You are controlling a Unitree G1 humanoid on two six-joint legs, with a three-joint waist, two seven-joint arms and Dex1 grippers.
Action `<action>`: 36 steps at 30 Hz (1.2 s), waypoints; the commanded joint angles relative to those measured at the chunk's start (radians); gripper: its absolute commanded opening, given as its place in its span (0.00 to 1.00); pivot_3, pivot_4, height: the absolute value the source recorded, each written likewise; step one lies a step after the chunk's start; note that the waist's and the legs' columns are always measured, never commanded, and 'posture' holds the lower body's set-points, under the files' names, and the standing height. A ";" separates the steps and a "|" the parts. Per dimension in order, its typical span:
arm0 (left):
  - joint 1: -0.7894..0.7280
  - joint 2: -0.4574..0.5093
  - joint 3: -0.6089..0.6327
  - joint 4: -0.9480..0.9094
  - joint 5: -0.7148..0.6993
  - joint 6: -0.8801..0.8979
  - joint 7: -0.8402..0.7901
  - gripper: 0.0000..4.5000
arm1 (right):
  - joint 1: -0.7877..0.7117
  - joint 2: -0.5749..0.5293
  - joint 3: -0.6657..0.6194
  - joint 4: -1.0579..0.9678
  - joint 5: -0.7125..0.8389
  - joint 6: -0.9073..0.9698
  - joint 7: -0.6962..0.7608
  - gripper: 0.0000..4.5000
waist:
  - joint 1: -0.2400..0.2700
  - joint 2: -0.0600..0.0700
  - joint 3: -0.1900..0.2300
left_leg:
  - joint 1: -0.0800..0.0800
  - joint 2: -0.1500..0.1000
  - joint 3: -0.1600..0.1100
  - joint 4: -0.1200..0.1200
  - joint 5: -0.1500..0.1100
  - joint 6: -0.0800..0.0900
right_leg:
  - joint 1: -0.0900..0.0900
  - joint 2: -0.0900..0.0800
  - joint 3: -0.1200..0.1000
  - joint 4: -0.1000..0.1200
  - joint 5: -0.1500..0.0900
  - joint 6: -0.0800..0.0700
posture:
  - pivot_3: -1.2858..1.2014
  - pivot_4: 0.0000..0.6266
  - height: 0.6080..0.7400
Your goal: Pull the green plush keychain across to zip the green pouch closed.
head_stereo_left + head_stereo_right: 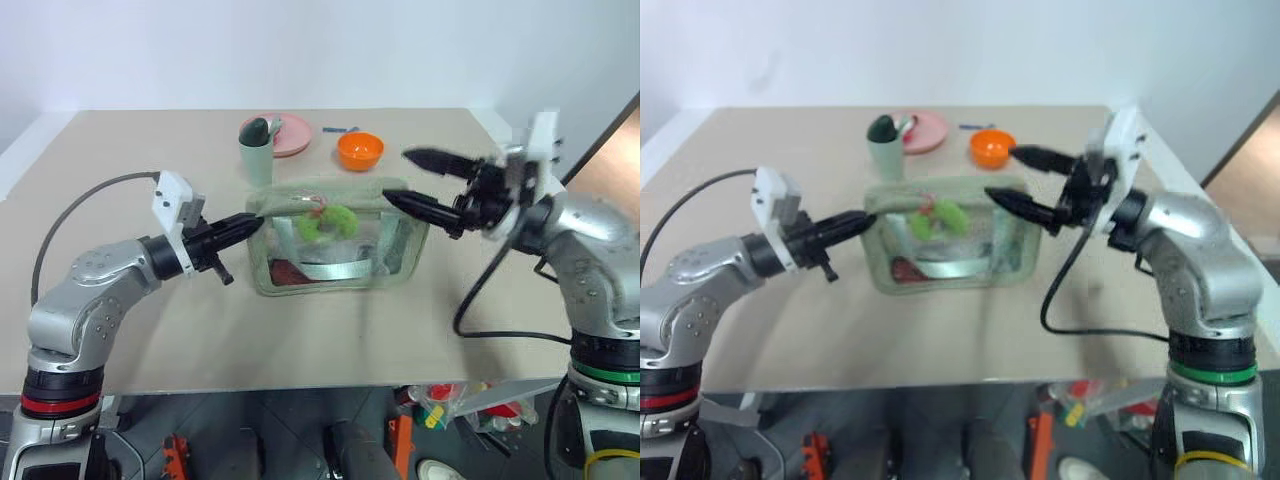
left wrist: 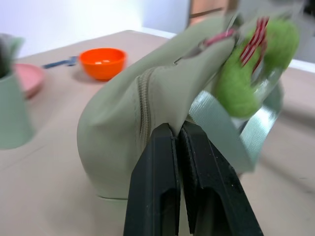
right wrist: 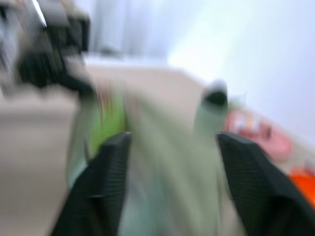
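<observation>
Pinching the pouch [image 1: 330, 240] corner with our left gripper [image 1: 252, 222], right gripper [image 1: 420, 182] spread empty; we risk dragging the pouch while grabbing the keychain [image 1: 328, 224].

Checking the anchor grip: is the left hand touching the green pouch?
Touching. In the left wrist view the left hand has its fingers shut on the end fabric of the green pouch.

Beige rectangular table [image 1: 300, 340] spans most of scene, matte top, evenly lit, soft shadows. Plain white wall [image 1: 320, 50] behind far edge. Brown wooden panel or door [image 1: 615, 160] at far right. Dark grey floor [image 1: 270, 430] below near table edge, with colourful clutter [image 1: 460, 405] at near right, orange items [image 1: 178, 452] near left.
</observation>
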 commanded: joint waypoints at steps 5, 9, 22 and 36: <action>-0.035 -0.007 0.005 -0.044 -0.028 0.010 0.033 0.00 | 0.095 -0.008 -0.032 -0.211 0.187 0.190 -0.151 1.00 | 0.000 0.000 0.000 | 0.000 0.000 0.000 0.000 0.000 0.000 | 0.000 0.000 0.000 0.000 0.000 0.000 | 0.52 0.24 1.00; -0.055 -0.015 -0.001 -0.055 -0.038 0.017 0.049 0.00 | 0.154 0.018 -0.005 -0.289 0.224 0.236 -0.233 1.00 | 0.000 0.000 0.000 | 0.000 -0.001 0.000 0.001 0.000 0.000 | 0.000 0.000 0.001 0.000 0.000 0.000 | 0.52 0.24 1.00; -0.072 -0.039 -0.018 -0.090 -0.048 0.023 0.098 0.00 | 0.217 0.062 0.108 -0.203 0.035 0.175 -0.316 1.00 | 0.000 0.000 0.000 | -0.001 -0.001 0.000 0.001 0.000 0.000 | 0.000 0.000 0.001 -0.001 0.000 0.000 | 0.52 0.24 1.00; -0.051 -0.026 -0.030 -0.095 -0.044 0.021 0.087 0.00 | 0.175 0.077 0.080 -0.135 0.021 0.144 -0.279 1.00 | -0.001 0.000 0.000 | -0.001 -0.001 0.000 0.000 0.000 0.000 | -0.001 0.000 0.001 -0.001 0.000 0.000 | 0.52 0.24 1.00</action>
